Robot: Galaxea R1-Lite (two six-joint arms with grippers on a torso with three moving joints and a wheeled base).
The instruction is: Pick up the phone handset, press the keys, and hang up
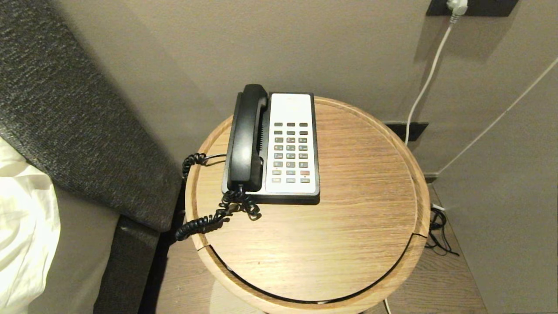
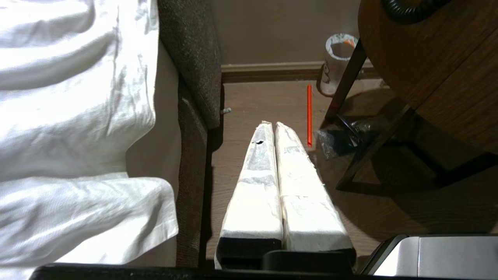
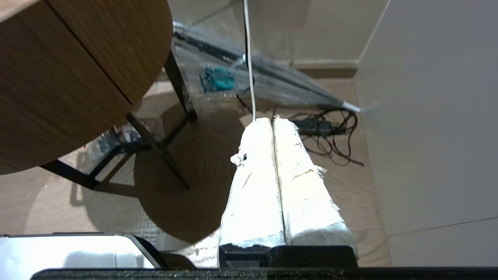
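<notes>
The phone handset point(image 1: 246, 137) is cradled near the round table's point(image 1: 375, 244) far edge, untouched, while the left gripper point(image 2: 274, 125) and right gripper point(image 3: 272, 120) are kept pressed together, low beside it.

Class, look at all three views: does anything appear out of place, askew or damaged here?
The phone handset sits squarely in its cradle on the round table. Odd things are on the floor beneath: a paper cup and an orange straw. The white wrap on the right gripper is torn.

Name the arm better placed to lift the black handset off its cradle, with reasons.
Left, probably. The glossy black plastic handset lies on the left side of the phone base. Both hands, left and right, hang shut beside the table.
</notes>
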